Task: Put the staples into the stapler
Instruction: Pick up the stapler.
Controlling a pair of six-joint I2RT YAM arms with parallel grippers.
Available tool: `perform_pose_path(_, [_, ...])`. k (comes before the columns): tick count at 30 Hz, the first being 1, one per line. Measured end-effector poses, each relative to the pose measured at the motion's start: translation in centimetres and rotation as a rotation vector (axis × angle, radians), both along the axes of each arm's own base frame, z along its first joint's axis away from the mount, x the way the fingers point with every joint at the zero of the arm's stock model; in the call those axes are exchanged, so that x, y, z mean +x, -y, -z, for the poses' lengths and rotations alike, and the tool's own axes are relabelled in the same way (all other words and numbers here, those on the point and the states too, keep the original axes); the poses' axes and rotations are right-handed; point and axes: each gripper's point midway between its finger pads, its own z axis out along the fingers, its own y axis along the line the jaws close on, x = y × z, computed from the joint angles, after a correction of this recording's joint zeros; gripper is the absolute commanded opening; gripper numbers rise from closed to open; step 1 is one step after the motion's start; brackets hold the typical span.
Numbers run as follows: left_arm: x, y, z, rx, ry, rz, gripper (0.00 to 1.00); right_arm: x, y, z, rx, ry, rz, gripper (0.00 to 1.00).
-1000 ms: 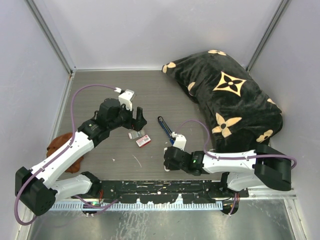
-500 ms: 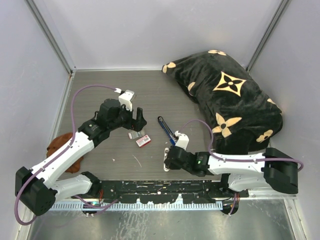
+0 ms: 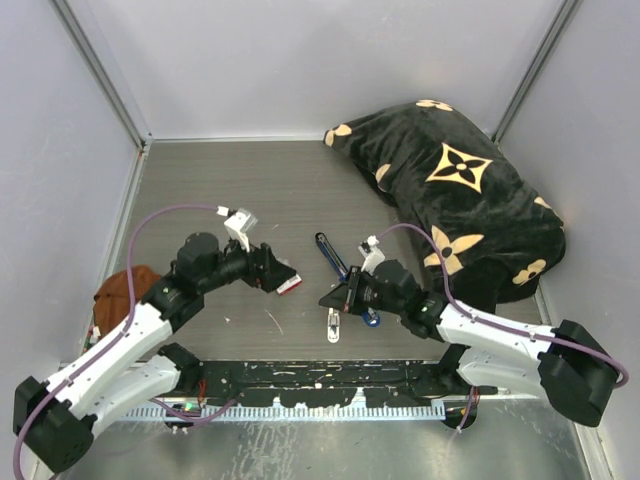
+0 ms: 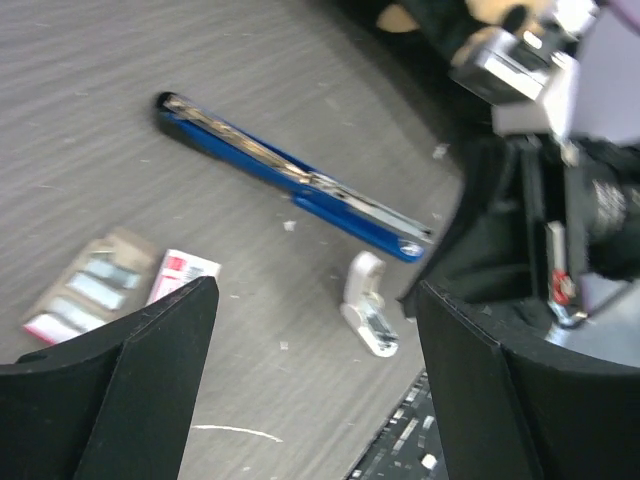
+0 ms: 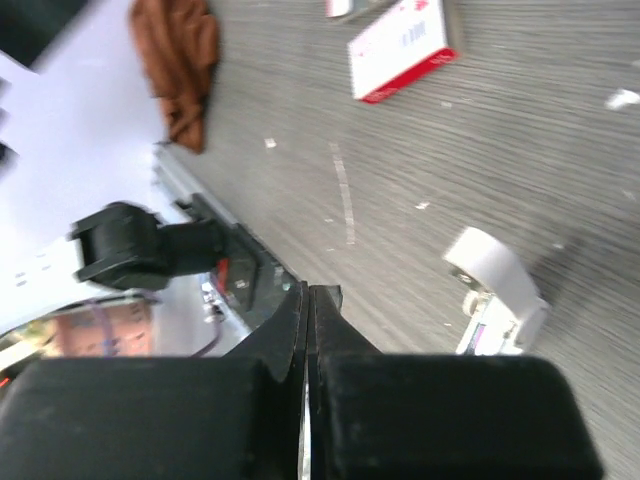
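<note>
The blue stapler (image 3: 329, 254) (image 4: 290, 178) lies flat mid-table, its silver channel showing along the top. Grey staples (image 4: 92, 288) sit in a small open tray left of a red-and-white box (image 4: 182, 274) (image 3: 289, 285) (image 5: 400, 45). My left gripper (image 3: 272, 277) (image 4: 315, 292) hovers open above the table near the box, nothing between its fingers. My right gripper (image 3: 325, 300) (image 5: 308, 291) is shut and empty, its tips above the white piece's far end. The small white oblong piece (image 3: 333, 325) (image 4: 365, 305) (image 5: 498, 292) lies loose beside the stapler.
A black patterned pillow (image 3: 460, 195) fills the back right. A brown cloth (image 3: 122, 292) (image 5: 180, 60) lies at the left wall. The black rail (image 3: 320, 375) with the arm bases runs along the near edge. Grey walls enclose three sides.
My right gripper closed and rose up off the white piece, leaving the piece on the table. My left gripper came nearer, over the box.
</note>
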Motion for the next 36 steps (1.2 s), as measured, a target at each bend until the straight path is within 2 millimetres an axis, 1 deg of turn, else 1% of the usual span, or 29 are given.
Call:
perform_pose_path(1, [-0.7, 0.2, -0.1, -0.036, 0.003, 0.025, 0.82, 0.1, -0.2, -0.8, 0.043, -0.001, -0.023, 0.01])
perform_pose_path(2, [-2.0, 0.6, -0.1, -0.091, 0.006, 0.069, 0.81, 0.2, -0.3, -1.6, 0.084, -0.002, -0.048, 0.01])
perform_pose_path(4, [-3.1, 0.9, -0.4, -0.141, 0.011, 0.115, 0.80, 0.3, -0.6, -3.2, 0.156, 0.000, -0.092, 0.01])
perform_pose_path(7, [-5.2, 1.4, -1.7, -0.224, 0.033, 0.204, 0.79, 0.0, -0.8, -5.6, 0.260, -0.005, -0.164, 0.01])
perform_pose_path(11, [-7.2, 2.0, -4.4, -0.309, 0.076, 0.307, 0.77, -1.5, -1.3, -8.9, 0.378, -0.014, -0.277, 0.01])
perform_pose_path(14, [-8.7, 2.5, -5.7, -0.354, 0.065, 0.398, 0.78, -2.7, -1.7, -12.0, 0.474, -0.004, -0.356, 0.01])
perform_pose_path(17, [-9.8, 3.1, -6.8, -0.377, 0.052, 0.474, 0.77, -3.7, -1.8, -15.0, 0.580, 0.010, -0.430, 0.01])
perform_pose_path(18, [-10.1, 3.3, -7.1, -0.381, 0.045, 0.500, 0.76, -3.8, -1.7, -15.1, 0.584, 0.011, -0.433, 0.01])
perform_pose_path(20, [-10.9, 3.7, -7.6, -0.391, 0.025, 0.553, 0.74, -4.2, -1.7, -16.1, 0.626, 0.004, -0.463, 0.00])
perform_pose_path(23, [-12.1, 4.6, -8.4, -0.400, -0.006, 0.640, 0.75, -4.5, -1.8, -17.1, 0.671, -0.006, -0.494, 0.01])
perform_pose_path(29, [-14.6, 6.0, -8.8, -0.398, -0.069, 0.789, 0.76, -5.0, -1.6, -18.5, 0.734, -0.010, -0.530, 0.01])
perform_pose_path(33, [-15.4, 6.3, -8.8, -0.397, -0.093, 0.830, 0.77, -5.3, -1.4, -19.1, 0.755, -0.003, -0.547, 0.01])
perform_pose_path(36, [-15.4, 6.4, -9.1, -0.409, -0.091, 0.831, 0.73, -5.4, -1.3, -19.3, 0.761, -0.002, -0.552, 0.01])
